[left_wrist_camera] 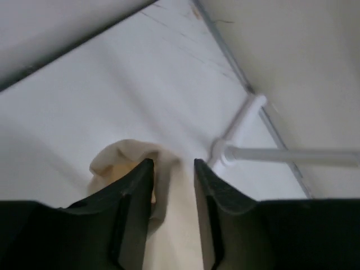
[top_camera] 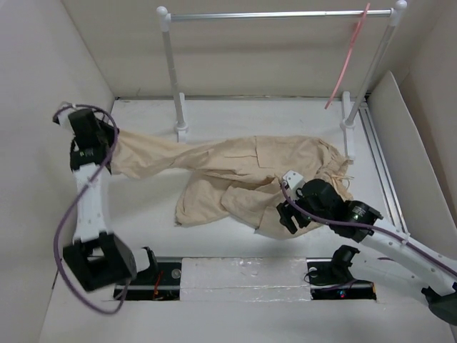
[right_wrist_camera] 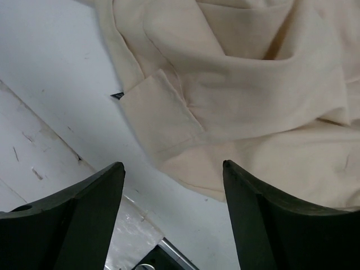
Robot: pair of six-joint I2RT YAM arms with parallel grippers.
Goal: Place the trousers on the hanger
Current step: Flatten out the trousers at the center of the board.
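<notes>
Top external view, item by item: trousers [top_camera: 250, 168] sprawled across the table [top_camera: 143, 211], one leg end pinched in the nearly closed left gripper [left_wrist_camera: 173, 180]. Right gripper [right_wrist_camera: 171, 185] hovers over the patch pocket [right_wrist_camera: 160, 112] with its jaws wide and nothing held. The pocket's small dark tag [right_wrist_camera: 117, 95] is unreadable. Hanger [top_camera: 348, 61] hangs at the rail's [top_camera: 278, 14] right end, well apart from both grippers.

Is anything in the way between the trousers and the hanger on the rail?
Nothing visible. The hanger hangs at the right end of the rail, beyond the trousers spread on the table; only the right post stands close beside it.
</notes>
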